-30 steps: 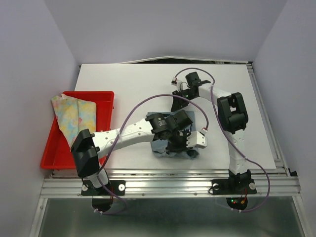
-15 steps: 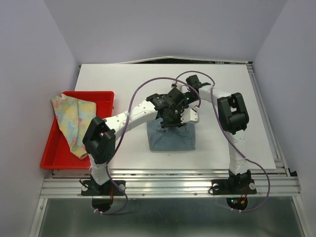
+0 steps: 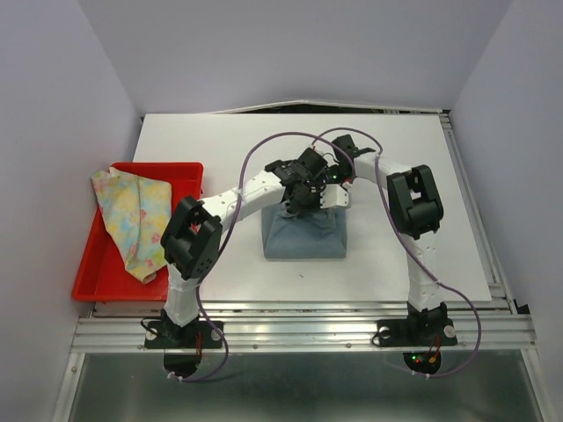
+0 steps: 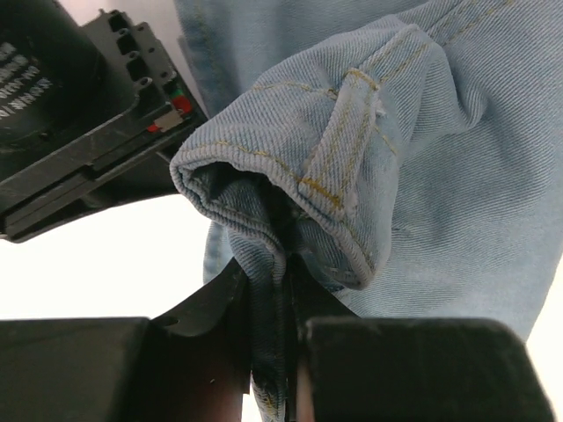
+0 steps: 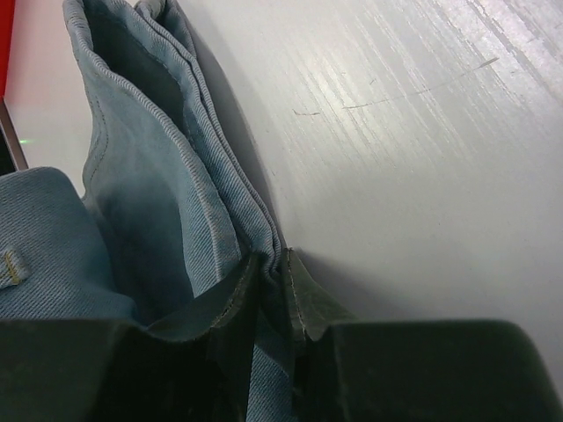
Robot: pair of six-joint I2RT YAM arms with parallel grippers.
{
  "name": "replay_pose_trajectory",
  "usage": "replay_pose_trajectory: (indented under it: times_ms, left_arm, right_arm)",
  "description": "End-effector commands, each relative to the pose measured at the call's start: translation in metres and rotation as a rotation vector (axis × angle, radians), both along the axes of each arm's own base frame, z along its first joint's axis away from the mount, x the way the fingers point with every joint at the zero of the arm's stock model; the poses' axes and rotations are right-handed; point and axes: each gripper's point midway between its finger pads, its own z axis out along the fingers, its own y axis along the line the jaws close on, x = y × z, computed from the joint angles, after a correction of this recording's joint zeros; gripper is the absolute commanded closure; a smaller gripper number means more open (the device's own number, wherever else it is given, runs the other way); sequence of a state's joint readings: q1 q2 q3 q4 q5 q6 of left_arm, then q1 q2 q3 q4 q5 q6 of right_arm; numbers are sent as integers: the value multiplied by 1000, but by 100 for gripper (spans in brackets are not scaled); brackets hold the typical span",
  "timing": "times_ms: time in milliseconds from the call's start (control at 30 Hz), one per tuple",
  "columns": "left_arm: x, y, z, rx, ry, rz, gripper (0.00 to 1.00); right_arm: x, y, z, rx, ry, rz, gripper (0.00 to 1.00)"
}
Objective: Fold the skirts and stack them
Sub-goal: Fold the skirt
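The light blue denim skirt (image 3: 304,236) lies folded on the white table near the middle. My left gripper (image 3: 303,195) is shut on a hemmed edge of it at its far side; the left wrist view shows the denim (image 4: 413,149) pinched between the jaws. My right gripper (image 3: 339,180) is shut on the same far edge just to the right; the right wrist view shows layered denim (image 5: 149,193) clamped between its fingers. The floral pastel skirt (image 3: 132,211) lies draped in the red tray at the left.
The red tray (image 3: 180,171) sits at the table's left edge. The white table top (image 3: 422,237) stretches to the right and behind the denim. Both arms cross over the table's middle.
My left gripper has carried the denim's near edge from the front to the far side, folding the skirt over. It now sits beside the right gripper. The denim is folded smaller.
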State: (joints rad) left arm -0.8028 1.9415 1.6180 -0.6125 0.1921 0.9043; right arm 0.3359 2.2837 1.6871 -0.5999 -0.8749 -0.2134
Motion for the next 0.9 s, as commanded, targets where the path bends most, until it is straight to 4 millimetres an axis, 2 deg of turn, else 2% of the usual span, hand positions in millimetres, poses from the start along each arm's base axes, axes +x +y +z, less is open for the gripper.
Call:
replay_pose_trajectory:
  times_ms: [0,33,133,200,233,267,300,400,433,500,533,567,633,667,700,767,800,833,867]
  left_arm:
    - [30,-9,24,-50,-140,-2,92]
    - [32,-8,21,-46,-140,-1,88]
    - [34,-6,19,-38,-141,4,68]
    - [32,-7,28,-55,-149,6,57]
    - [30,-7,38,-69,-154,7,54]
    - [28,-5,43,-77,-153,11,43]
    - [26,-5,60,-105,-167,19,32]
    - [23,-2,84,-146,-190,41,29]
    - [19,3,98,-167,-205,59,11]
    - [14,7,114,-201,-222,77,10]
    - [14,8,126,-235,-246,94,1]
    - [8,16,141,-271,-266,116,1]
    - [0,23,152,-330,-261,169,1]
    - [-4,26,174,-400,-296,190,2]
    - [-6,28,171,-445,-273,246,1]
    - [-13,35,186,-542,-258,325,1]
    - [-15,41,172,-556,-214,378,2]
    - [-21,40,170,-618,-139,443,4]
    - [-33,40,159,-640,-47,424,6]
  right_arm:
    - [-11,5,3,-2,34,19,78]
    - [-10,5,3,-2,34,19,78]
    - [-8,6,5,-2,29,18,78]
    - [-7,6,6,-2,27,17,78]
    - [-7,6,6,-3,26,16,77]
    - [-6,6,6,-5,22,15,77]
    - [-4,5,7,-11,14,12,77]
    - [3,5,11,-26,-11,-1,75]
    - [12,4,16,-45,-43,-19,72]
    - [27,4,26,-64,-94,-43,70]
    - [37,1,30,-96,-123,-77,67]
    - [56,0,48,-90,-182,-105,60]
    - [80,-7,70,-87,-230,-175,53]
    - [92,-9,84,-79,-264,-202,44]
    - [113,-17,111,-66,-325,-253,41]
    - [128,-25,140,-57,-395,-292,37]
    - [133,-31,168,-42,-452,-314,36]
    - [131,-34,179,-48,-475,-318,36]
    - [118,-37,197,-41,-491,-312,36]
